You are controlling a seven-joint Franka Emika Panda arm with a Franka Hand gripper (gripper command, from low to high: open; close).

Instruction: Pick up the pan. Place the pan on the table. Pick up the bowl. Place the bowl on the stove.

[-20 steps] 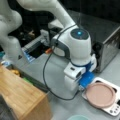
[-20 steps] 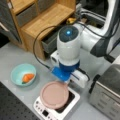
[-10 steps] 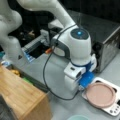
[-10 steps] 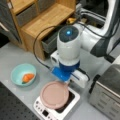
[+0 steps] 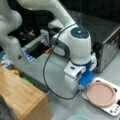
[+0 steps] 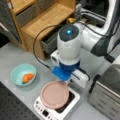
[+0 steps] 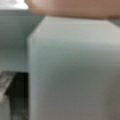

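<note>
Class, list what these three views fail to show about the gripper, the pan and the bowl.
- Gripper fingers: hidden in both front views by the arm's own wrist, at the pan's edge.
- Pan handle: hidden there too.
- Bowl: cut off by a front view's bottom edge.
- Wrist view: a pale surface fills most of it.

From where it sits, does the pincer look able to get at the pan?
Probably yes. The pincer is low at the rim of the pan, which lies open on the stove with nothing over it.

Pinkish-brown pan [image 6: 54, 94] on white, black-centred stove [image 6: 71, 105]; teal bowl [image 6: 23, 74] holding orange; grey table [image 6: 15, 57].
</note>
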